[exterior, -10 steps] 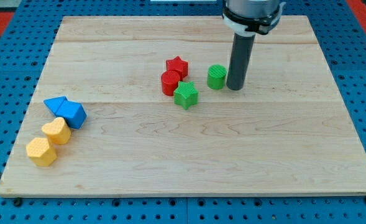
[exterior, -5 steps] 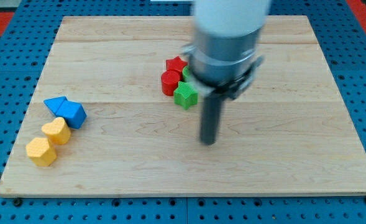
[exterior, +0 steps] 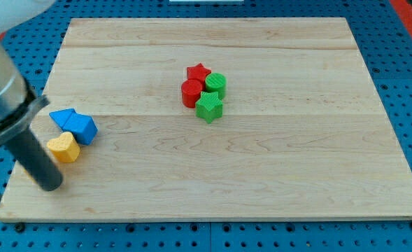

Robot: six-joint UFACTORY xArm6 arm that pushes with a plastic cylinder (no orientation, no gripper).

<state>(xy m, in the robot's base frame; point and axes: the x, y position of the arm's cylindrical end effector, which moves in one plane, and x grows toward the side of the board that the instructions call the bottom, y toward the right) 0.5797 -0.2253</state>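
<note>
My tip (exterior: 50, 185) sits near left, beside the yellow heart block (exterior: 64, 148). It has moved there from the middle and hides the other yellow block; no hand shows.

My tip (exterior: 50, 185) swept left; green cylinder (exterior: 216, 84) nudged against red star (exterior: 199, 72)

The arm ends in a straight, dark grey cylindrical rod with a matte finish; my tip (exterior: 50, 186) is its blunt, rounded lower end. Above the rod sits a wider, motion-blurred grey collar, then a pale housing.
</note>
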